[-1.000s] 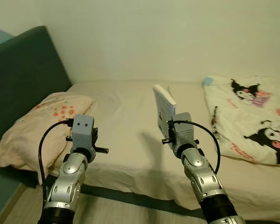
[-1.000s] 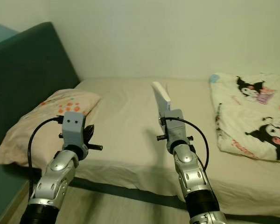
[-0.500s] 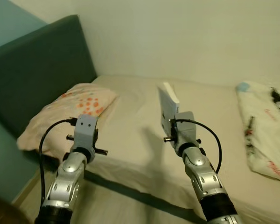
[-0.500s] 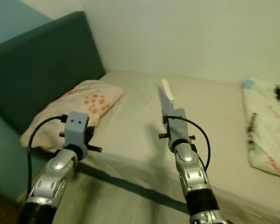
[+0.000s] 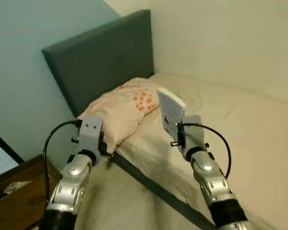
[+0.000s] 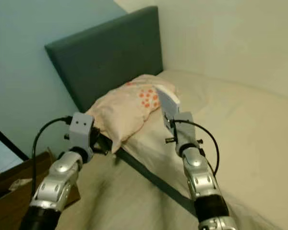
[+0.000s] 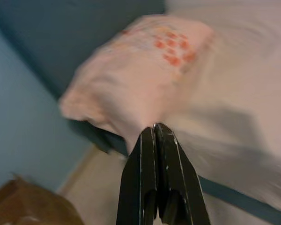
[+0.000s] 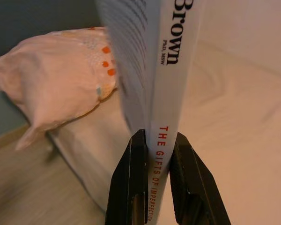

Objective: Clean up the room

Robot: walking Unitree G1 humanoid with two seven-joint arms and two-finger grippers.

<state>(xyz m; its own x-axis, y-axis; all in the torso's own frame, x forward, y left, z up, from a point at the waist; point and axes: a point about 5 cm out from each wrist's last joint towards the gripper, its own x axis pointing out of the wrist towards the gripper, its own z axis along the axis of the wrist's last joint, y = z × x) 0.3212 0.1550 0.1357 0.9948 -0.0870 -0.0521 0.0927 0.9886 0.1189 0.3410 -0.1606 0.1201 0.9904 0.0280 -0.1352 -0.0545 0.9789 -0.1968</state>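
My right gripper (image 8: 153,138) is shut on a white paperback book (image 5: 171,111) and holds it upright above the bed's edge. The spine (image 8: 171,89) sits clamped between the two black fingers (image 8: 131,187). My left gripper (image 7: 154,129) is shut with nothing in it, raised in front of the corner of a peach pillow (image 5: 127,101) with orange dots. The pillow lies at the head of the bed against a dark teal headboard (image 5: 101,60).
The beige mattress (image 5: 245,124) stretches to the right, with a dark frame strip (image 5: 156,190) along its near edge. A brown cardboard box (image 5: 14,194) stands low at the left against the blue wall (image 5: 19,81). Wood floor lies below my arms.
The camera has swung left: the cartoon blanket has left the picture, and the headboard, blue wall and brown cardboard box show more fully. Both arms keep their pose and the book stays gripped.
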